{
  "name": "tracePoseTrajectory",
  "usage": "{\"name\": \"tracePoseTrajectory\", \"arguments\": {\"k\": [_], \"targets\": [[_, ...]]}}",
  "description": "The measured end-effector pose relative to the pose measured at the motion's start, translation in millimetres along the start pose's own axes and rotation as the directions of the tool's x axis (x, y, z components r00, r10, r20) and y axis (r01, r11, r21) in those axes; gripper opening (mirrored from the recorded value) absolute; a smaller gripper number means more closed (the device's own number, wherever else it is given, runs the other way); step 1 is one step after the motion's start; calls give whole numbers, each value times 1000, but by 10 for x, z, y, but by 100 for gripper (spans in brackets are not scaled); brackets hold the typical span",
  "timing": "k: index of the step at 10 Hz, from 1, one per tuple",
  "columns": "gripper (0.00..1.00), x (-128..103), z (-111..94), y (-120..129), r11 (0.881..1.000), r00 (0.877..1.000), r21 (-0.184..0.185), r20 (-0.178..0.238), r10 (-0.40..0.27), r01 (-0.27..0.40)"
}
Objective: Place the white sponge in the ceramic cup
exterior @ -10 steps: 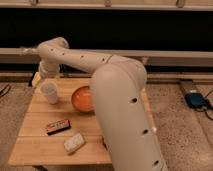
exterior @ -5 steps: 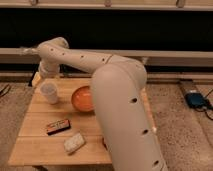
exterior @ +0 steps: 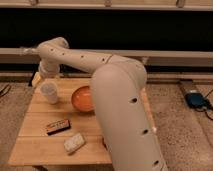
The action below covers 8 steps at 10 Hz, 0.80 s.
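Just by the table's (exterior: pixel 35 147) front edge, blocky textured white sponge (exterior: pixel 74 143); tool (exterior: pixel 43 76) unclenched, empty, over the ceramic cup (exterior: pixel 49 93).

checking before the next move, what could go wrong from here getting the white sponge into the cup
The end effector hangs at the table's far left, just behind the ceramic cup, while the white sponge lies near the front edge.
1. Swinging forward to the sponge, the arm may clip the cup and tip it.
2. A poor grasp could push the sponge off the front edge.
3. The dark block lies close to the sponge and could get bumped.
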<state>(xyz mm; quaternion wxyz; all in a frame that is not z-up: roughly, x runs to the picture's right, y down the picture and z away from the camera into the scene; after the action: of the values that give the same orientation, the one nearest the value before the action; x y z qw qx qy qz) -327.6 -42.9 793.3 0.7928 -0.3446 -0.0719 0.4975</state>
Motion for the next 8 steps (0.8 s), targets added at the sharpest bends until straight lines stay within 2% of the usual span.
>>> {"name": "tracePoseTrajectory", "arguments": {"k": [4,5,7,8], "targets": [[80,-14,-12,-9,1000,1000,3,-2,0,0],[80,-18,-9,-45,1000,1000,18,-21,-11,11],[80,-36,-7,-114,998,995,50,-88,-44,49],[80,31,-49,-202,996,993,67,-105,-51,58]]}}
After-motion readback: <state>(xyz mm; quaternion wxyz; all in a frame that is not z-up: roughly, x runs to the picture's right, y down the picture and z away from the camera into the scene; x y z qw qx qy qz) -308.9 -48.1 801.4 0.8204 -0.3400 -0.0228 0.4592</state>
